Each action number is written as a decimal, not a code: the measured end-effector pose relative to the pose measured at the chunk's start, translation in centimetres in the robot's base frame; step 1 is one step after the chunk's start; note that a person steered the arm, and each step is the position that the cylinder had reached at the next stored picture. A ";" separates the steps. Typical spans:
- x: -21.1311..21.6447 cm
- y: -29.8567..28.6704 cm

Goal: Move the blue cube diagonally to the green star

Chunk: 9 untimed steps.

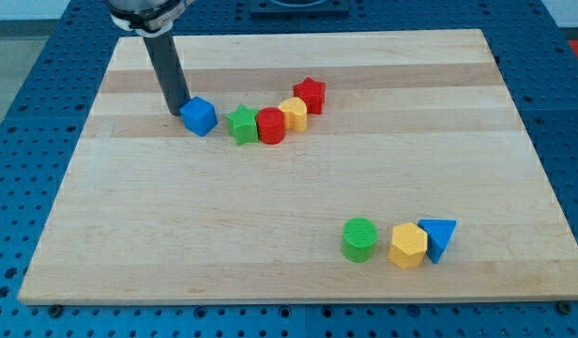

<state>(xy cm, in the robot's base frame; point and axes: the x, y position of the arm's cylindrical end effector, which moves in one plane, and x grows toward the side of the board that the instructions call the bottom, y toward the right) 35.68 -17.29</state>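
In the upper left of the frame, my tip (177,111) is touching the left side of the small blue plastic cube (200,116). There is no claw, only a rod. Just right, the green plastic star (242,124) is sitting, then a red cylinder (270,126). The wooden board (223,225) is lying open below.

A small blue cube (199,116), one corner turned toward the view's bottom, sits flat on the pale wooden board near its top-left area, just to the left of a green star (242,124), which lies flat beside it with a narrow gap between them.
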 end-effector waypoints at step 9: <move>5.4 0.4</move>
<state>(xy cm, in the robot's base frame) 41.10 -16.85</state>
